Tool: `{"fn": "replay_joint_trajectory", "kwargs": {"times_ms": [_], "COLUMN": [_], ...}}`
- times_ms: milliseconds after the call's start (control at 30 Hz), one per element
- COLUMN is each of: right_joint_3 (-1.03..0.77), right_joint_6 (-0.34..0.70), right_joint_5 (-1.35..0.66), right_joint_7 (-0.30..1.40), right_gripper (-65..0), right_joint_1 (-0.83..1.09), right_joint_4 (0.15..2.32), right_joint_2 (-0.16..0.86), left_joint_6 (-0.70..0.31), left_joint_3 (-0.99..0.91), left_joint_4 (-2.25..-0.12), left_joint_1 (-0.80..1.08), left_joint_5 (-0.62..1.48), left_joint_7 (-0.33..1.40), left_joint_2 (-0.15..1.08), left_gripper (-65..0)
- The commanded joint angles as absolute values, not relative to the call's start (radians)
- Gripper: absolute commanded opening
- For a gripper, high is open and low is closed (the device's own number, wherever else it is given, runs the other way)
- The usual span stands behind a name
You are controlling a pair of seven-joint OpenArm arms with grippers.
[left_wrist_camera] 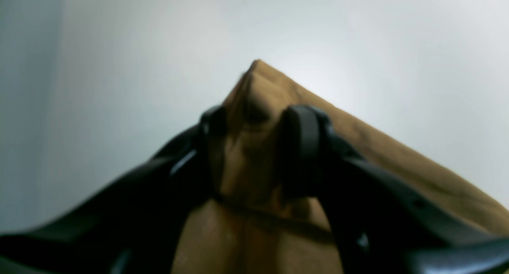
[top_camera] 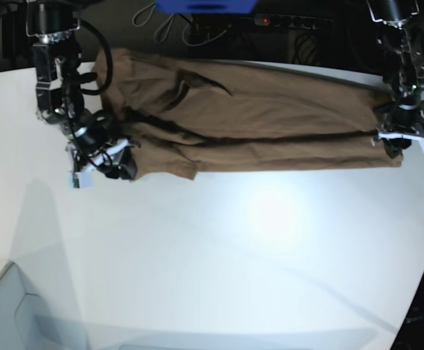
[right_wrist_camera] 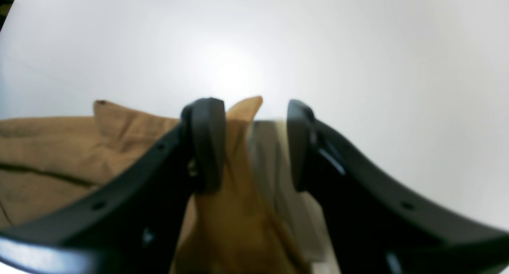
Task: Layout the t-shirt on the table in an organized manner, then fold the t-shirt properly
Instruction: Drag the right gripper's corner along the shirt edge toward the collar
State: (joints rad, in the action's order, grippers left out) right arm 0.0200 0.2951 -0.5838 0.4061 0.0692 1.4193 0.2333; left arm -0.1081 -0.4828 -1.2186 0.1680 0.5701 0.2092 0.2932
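The brown t-shirt [top_camera: 256, 117] lies stretched in a long, partly folded band across the far half of the white table [top_camera: 234, 248]. My left gripper [top_camera: 401, 142] is at the band's right end. In the left wrist view it [left_wrist_camera: 256, 123] is part open, with a corner of the shirt [left_wrist_camera: 397, 154] between its fingers, a little above the table [left_wrist_camera: 358, 35]. My right gripper [top_camera: 114, 164] is at the band's left end. In the right wrist view it [right_wrist_camera: 252, 142] is open. Shirt fabric [right_wrist_camera: 59, 154] lies against one finger [right_wrist_camera: 206, 142], and table [right_wrist_camera: 358, 47] shows in the gap beside the other.
Cables and a power strip [top_camera: 299, 20] lie behind the table's far edge, under a blue object [top_camera: 205, 6]. The table's curved edge [top_camera: 423, 262] runs down the right side. A grey surface [top_camera: 8, 313] lies beyond the near left corner.
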Motion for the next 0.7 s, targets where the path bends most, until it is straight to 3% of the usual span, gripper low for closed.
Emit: {"fn": "replay_joint_trajectory", "kwargs": {"times_ms": [0,133,367,667], "right_joint_3": [0.035,0.064,0.062,0.036], "right_joint_6": [0.311,0.312,0.312,0.312], "right_joint_5": [-0.598,-0.598,-0.598,-0.599], "right_joint_7": [0.386,0.377,0.375,0.266], "right_gripper": [-38.9,-42.3,-65.0,-65.0], "right_joint_1": [0.054,0.058,0.053,0.174], "right_joint_4": [1.434,1.434,1.443,1.62], "right_joint_2": [0.24,0.24,0.24,0.24], "left_joint_6": [-0.108,-0.108,-0.108,-0.108], "left_joint_3": [-0.487,-0.487,-0.487,-0.487], "left_joint_4": [-1.233,-1.233,-1.233,-1.233], "left_joint_1": [0.157,0.156,0.156,0.157], "left_joint_5": [0.573,0.573,0.573,0.573], "left_joint_7": [0.189,0.189,0.189,0.189], "left_joint_2": [0.306,0.306,0.306,0.306], "left_gripper": [-40.7,-40.7,-40.7,-40.7]}}
